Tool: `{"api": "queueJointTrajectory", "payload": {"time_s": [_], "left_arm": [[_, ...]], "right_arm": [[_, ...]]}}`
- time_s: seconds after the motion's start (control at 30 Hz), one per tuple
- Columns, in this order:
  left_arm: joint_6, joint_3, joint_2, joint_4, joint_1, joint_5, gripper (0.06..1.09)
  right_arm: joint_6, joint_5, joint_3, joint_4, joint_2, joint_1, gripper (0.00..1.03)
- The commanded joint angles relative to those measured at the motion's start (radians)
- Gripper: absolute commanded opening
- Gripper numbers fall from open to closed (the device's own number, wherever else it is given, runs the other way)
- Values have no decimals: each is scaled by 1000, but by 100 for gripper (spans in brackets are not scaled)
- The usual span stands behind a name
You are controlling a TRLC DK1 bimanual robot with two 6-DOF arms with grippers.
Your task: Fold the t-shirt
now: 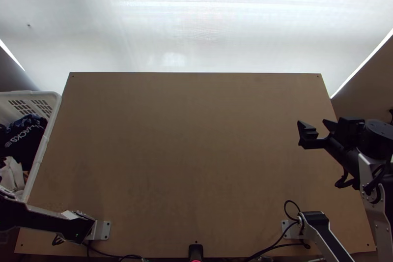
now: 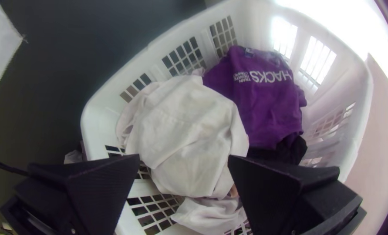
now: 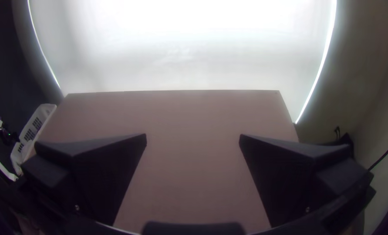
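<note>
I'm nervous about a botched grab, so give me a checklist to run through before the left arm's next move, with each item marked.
1. Left gripper open: ok, fingers wide apart.
2. Left gripper over the basket: ok.
3. Right gripper open and away from the basket: ok.
4. White cloth and purple garment spread for folding: not ok, both bunched in the basket.
5. White cloth confirmed as a t-shirt: cannot tell.

White basket [image 2: 150,61]: white cloth [image 2: 189,126], purple shirt [image 2: 263,100] | wooden table [image 1: 196,154]: black cables [image 1: 286,246]
</note>
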Motion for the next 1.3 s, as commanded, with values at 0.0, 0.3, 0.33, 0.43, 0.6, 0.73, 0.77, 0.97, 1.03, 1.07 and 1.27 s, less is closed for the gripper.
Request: {"api": "queueJointTrajectory", "payload": {"time_s": [0.0,0.3,0.33,0.43,0.6,0.73,0.77,0.97,1.03,1.07,1.27], "left_arm": [[24,59,208,32,3,-2,104],[88,107,380,110,-3,-111,104],[96,107,395,124,-3,-125,104],[122,94,408,144,-3,-126,101],[216,53,424,197,-23,-125,10],[214,61,418,128,-34,-119,9],[203,62,389,79,-42,-99,9],[150,61,277,39,-57,-20,9],[91,51,200,35,-45,69,10],[81,42,161,33,-34,113,21],[50,10,70,-25,-19,134,10]], "right_arm": [[-2,-8,8,-29,2,1,99],[-2,-6,31,-51,28,-19,99],[-2,-6,32,-51,31,-20,99],[-1,-8,38,-51,36,-25,99],[12,-9,69,-51,58,-36,99],[21,-9,109,-51,84,-46,99],[21,-9,117,-51,88,-48,99],[22,-11,129,-54,99,-49,99],[22,-11,124,-55,100,-49,99],[22,-12,123,-59,100,-49,99],[22,-12,117,-63,100,-51,99]]}}
